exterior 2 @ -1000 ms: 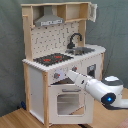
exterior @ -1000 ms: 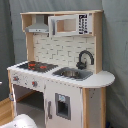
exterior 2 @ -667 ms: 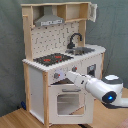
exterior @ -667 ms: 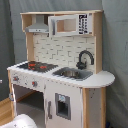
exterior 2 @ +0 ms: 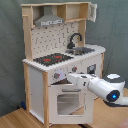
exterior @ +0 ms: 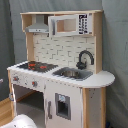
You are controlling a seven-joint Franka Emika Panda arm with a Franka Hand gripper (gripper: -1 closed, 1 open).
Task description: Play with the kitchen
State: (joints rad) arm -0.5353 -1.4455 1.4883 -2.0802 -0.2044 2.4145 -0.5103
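Change since earlier: almost nothing; the white arm reaches toward the front panel much as it did a second ago, and the kitchen has not shifted.
Arm: the white Franka arm with a rounded joint housing and a blue light fills the lower right of the second exterior view, stretched toward the second exterior view's left; a pale rounded part of it shows at the bottom edge of the first exterior view.
Tool: the tool sits at the arm's tip, out in front of and clear of the knob panel just above the oven door; I cannot tell how far its fingers are spread or whether they have hold of anything.
Kitchen: the tall white and light-wood toy play kitchen stands upright on the wooden floor before a grey curtain backdrop.
Oven door: the white windowed oven door is below the tool.
Counter: the white counter carries the black-and-red stovetop, the metal sink and the curved black faucet.
Upper part: the grey hood hangs above the stovetop, beside a white microwave-style cabinet.
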